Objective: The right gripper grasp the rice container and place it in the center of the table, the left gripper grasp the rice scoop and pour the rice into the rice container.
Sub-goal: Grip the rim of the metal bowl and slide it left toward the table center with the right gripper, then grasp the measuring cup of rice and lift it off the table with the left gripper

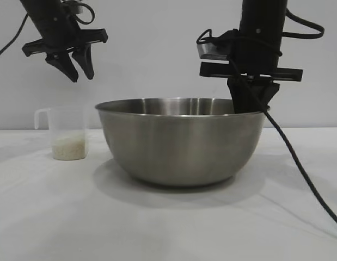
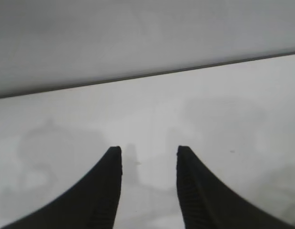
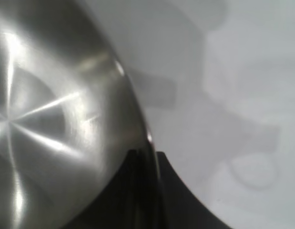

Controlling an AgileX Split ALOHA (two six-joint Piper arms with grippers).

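The rice container [image 1: 179, 147], a large steel bowl, sits on the white table [image 1: 157, 228] near its middle. My right gripper [image 1: 249, 106] reaches down at the bowl's right rim, one finger inside and one outside. In the right wrist view the right gripper [image 3: 146, 153] is shut on the rim of the rice container [image 3: 52, 119]. The rice scoop [image 1: 67, 133], a clear cup with its handle to the left, stands left of the bowl with rice [image 1: 69, 148] in its bottom. My left gripper [image 1: 78, 73] hangs open high above the scoop; the left gripper [image 2: 148, 149] holds nothing.
A black cable [image 1: 299, 168] trails from the right arm down across the table on the right. Bare tabletop lies in front of the bowl and between bowl and scoop. A plain wall stands behind.
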